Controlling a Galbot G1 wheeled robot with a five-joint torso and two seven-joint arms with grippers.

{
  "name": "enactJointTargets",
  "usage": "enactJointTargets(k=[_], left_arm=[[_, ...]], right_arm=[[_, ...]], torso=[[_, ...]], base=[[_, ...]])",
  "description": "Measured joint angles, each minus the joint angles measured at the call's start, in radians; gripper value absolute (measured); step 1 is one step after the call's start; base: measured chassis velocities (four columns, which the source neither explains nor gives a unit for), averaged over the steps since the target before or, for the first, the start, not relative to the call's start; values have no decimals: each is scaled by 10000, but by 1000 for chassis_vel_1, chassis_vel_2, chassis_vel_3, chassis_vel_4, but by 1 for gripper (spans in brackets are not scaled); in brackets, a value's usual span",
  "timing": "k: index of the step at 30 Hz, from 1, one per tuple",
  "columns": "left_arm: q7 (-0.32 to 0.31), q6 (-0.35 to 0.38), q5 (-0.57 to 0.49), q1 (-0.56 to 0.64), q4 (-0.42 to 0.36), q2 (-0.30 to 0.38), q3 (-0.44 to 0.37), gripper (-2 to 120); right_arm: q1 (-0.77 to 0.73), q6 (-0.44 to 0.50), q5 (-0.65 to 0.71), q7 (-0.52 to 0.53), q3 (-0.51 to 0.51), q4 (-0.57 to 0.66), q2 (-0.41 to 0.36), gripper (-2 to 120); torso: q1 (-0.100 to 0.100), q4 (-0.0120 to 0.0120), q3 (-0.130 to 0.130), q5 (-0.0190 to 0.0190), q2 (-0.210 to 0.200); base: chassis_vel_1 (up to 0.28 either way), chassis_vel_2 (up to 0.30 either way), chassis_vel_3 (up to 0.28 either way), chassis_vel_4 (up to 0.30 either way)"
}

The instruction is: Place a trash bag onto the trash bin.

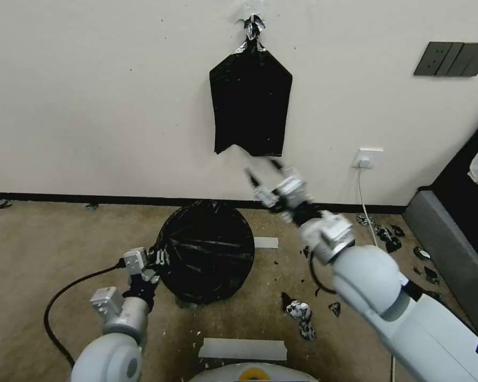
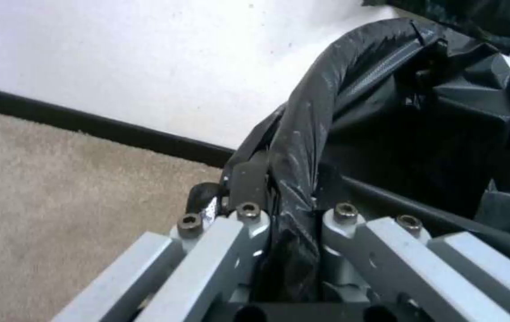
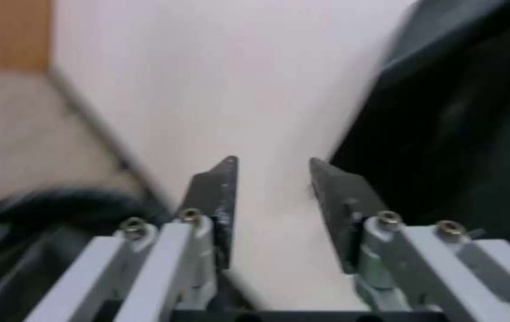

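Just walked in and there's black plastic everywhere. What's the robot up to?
It is lining a bin. The trash bag is draped over the bin on the carpet, and the left gripper is shut on the bag at the rim's left side. The right gripper is raised, open, below another black bag hanging on the wall.

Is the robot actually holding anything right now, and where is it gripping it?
The left gripper pinches the trash bag at its rolled edge on the bin's left side. The right gripper is open, holding nothing.
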Motion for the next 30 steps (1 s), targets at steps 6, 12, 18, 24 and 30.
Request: enactJointTargets(k=[6, 12, 18, 24, 30], left_arm=[[60, -22, 36, 165, -180, -80, 43, 6], [139, -73, 414, 235, -59, -185, 85, 6], [173, -84, 627, 209, -30, -289, 187, 6], [193, -117, 805, 192, 23, -319, 278, 6], [199, -139, 929, 215, 30, -378, 340, 6]], right_arm=[[1202, -2042, 1273, 463, -1646, -379, 227, 14], [1962, -2892, 2283, 1110, -3032, -1278, 609, 0], [2300, -2891, 2551, 1152, -3667, -2083, 680, 0], [2856, -2841, 2534, 1139, -4345, -3048, 885, 0], [3266, -2806, 2466, 1139, -4826, -3769, 1187, 0]], torso=[[0, 2, 0, 2, 0], [0, 1, 0, 1, 0], [0, 0, 0, 1, 0], [0, 0, 0, 2, 0], [0, 1, 0, 2, 0]], base=[[0, 0, 0, 0], [0, 0, 0, 0], [0, 0, 0, 0], [0, 0, 0, 0], [0, 0, 0, 0]])
